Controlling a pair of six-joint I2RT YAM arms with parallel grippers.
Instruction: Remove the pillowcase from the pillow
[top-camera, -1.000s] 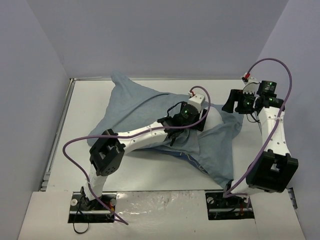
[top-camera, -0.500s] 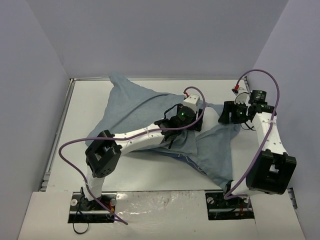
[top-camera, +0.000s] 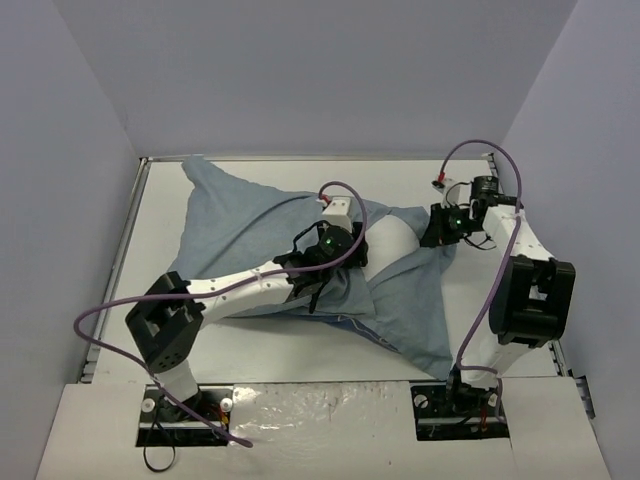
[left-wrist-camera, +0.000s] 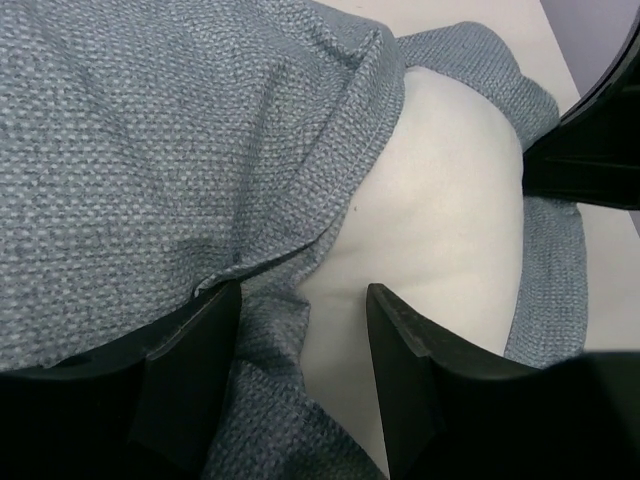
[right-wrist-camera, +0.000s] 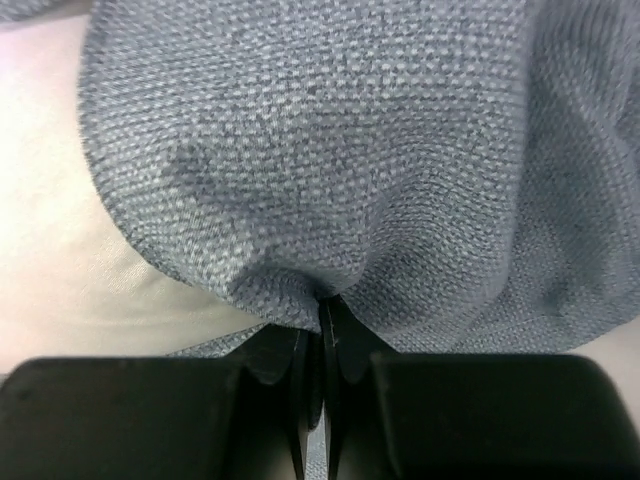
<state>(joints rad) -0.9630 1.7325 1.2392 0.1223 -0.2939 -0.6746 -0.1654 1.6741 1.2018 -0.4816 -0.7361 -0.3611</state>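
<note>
Pale lilac walls (top-camera: 300, 70) enclose a white table (top-camera: 160, 230)

One pillowcase (top-camera: 250, 215), one pillow (top-camera: 392, 240), one table (top-camera: 155, 250), one left end effector (left-wrist-camera: 300, 310) and one right end effector (right-wrist-camera: 322, 320).

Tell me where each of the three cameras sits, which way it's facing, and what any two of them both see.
Top: above and behind the bases, looking down on the table; both arms, left gripper and right gripper show.
Left wrist: looks past its open fingers at pillowcase edge and bare pillow.
Right wrist: looks along its shut fingers, pinching a pillowcase fold.
Shared: both wrist views show pillowcase; top and left wrist show the exposed pillow.
</note>
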